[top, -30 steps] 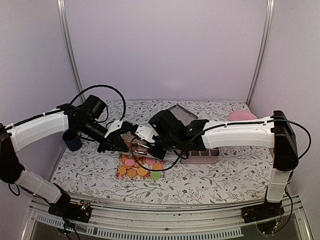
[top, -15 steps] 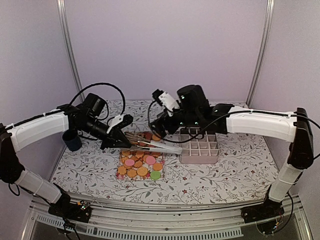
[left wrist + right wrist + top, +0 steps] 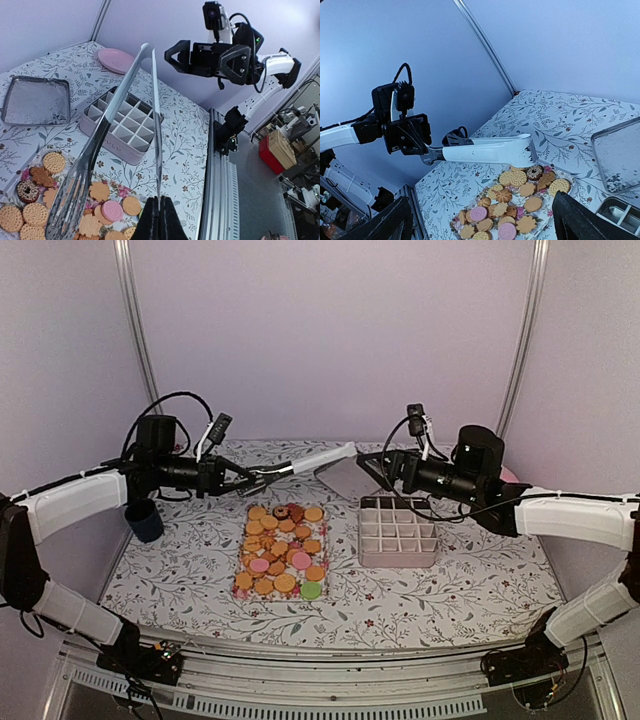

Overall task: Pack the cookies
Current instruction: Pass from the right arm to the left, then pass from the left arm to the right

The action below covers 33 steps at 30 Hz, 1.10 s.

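Note:
The cookies (image 3: 281,550) lie on a flowered tray: mostly golden rounds, a few pink, one green, one dark; they also show in the wrist views (image 3: 35,212) (image 3: 520,202). My left gripper (image 3: 236,478) (image 3: 160,201) is shut on one arm of metal tongs (image 3: 305,460) (image 3: 127,97), which it holds in the air above the tray's far end. The tongs (image 3: 487,150) carry nothing. Back on the right, above the metal tray, my right gripper (image 3: 386,466) (image 3: 485,227) stands open and empty, its fingers (image 3: 395,220) wide apart.
A pale box with a grid of compartments (image 3: 398,532) (image 3: 127,122) stands right of the cookies. Behind it lies a metal tray (image 3: 350,476) (image 3: 35,100) (image 3: 620,152). A pink plate (image 3: 116,59) is at the far right, a dark blue cup (image 3: 145,521) at the left edge.
My right gripper has opened beside the tongs and drawn back to the right. My left arm has lifted the tongs up and back, which uncovers the cookies.

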Each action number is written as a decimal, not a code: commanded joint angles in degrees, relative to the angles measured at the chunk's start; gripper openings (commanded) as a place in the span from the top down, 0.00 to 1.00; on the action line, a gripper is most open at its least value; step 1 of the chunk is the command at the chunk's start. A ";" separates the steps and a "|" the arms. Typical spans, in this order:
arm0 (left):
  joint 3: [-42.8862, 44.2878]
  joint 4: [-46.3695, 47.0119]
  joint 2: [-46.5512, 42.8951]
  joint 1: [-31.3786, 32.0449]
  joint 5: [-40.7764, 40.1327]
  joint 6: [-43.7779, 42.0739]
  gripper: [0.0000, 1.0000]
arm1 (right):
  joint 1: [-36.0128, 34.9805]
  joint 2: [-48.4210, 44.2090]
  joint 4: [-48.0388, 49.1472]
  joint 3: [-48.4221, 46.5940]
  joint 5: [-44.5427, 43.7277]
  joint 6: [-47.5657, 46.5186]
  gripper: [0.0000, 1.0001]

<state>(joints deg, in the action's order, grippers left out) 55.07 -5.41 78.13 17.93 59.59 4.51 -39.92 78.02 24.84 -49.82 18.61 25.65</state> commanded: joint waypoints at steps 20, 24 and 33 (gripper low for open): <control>-8.68 32.04 -1.67 -2.72 14.85 27.41 1.00 | -8.50 29.09 29.30 -17.49 8.97 18.99 0.06; -8.32 32.75 -1.27 -3.15 14.94 28.04 1.00 | -9.75 32.60 29.70 -20.54 10.22 20.19 0.13; -9.26 39.02 -0.78 -4.16 15.06 32.65 1.00 | -10.20 31.67 33.66 -16.48 5.78 21.79 0.03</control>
<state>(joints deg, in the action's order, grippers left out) 45.93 25.78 77.56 14.17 73.12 35.64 -48.69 110.39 55.94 -70.08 27.03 46.06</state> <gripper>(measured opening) 0.008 0.898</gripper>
